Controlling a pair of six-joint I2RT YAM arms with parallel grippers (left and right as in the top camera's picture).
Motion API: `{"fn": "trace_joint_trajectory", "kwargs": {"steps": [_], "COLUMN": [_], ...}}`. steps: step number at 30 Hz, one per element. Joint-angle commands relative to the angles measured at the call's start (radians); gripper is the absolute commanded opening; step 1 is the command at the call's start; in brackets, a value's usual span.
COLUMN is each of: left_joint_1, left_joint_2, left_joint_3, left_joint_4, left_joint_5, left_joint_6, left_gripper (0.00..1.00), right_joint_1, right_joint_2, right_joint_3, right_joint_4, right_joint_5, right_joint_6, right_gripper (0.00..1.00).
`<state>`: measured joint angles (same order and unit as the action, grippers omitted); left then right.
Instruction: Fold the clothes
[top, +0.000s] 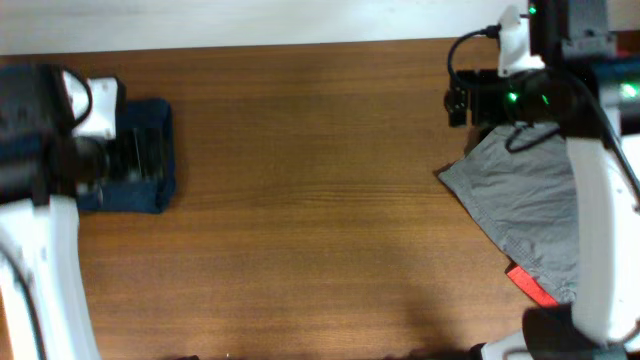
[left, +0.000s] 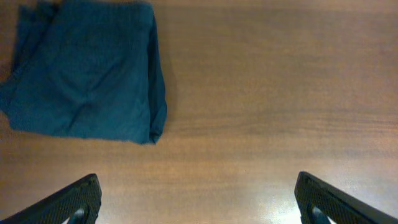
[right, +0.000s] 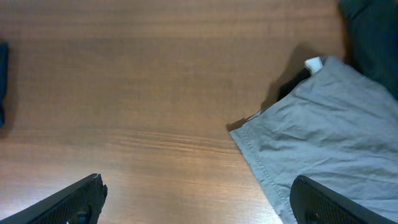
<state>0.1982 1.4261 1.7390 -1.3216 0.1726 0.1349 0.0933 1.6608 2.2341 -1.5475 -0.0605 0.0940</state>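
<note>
A folded dark blue garment lies at the table's far left, partly under my left arm; it also shows in the left wrist view. A crumpled grey garment lies at the right edge, also in the right wrist view, with a red item poking out beneath it. My left gripper is open and empty over bare wood beside the blue garment. My right gripper is open and empty, one finger over the grey garment's edge.
The wooden table runs wide between the two garments. A dark cloth lies behind the grey garment. The white arm bodies stand at the left and right sides.
</note>
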Motion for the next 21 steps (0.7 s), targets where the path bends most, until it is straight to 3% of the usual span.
{"fn": "trace_joint_trajectory", "kwargs": {"steps": [1,7,11,15,21], "left_joint_1": [-0.004,-0.004,-0.004,-0.004,-0.004], "left_joint_2": [-0.259,-0.612,-0.679,-0.679,-0.679], "left_joint_3": [-0.255,-0.493,-0.518,-0.518,-0.518], "left_joint_4": [0.115,0.196,0.2,0.199,0.199], "left_joint_5": [-0.008,-0.008,-0.008,-0.008,-0.008], "left_joint_6": [0.039,0.069,0.069,0.069,0.069], "left_gripper": [0.99,0.99,0.99,0.99,0.99], "right_joint_1": [0.005,0.005,0.005,0.005,0.005], "right_joint_2": [-0.187,-0.62,-0.892,-1.081,-1.13], "right_joint_3": [-0.144,-0.681,-0.915,-1.003,-1.003], "right_joint_4": [0.018,0.187,0.205,0.19,0.19], "right_joint_5": [0.039,0.027,0.028,0.028,0.028], "right_joint_6": [-0.014,-0.006,0.02,0.019,0.019], "right_gripper": [0.99,0.99,0.99,0.99,0.99]}}
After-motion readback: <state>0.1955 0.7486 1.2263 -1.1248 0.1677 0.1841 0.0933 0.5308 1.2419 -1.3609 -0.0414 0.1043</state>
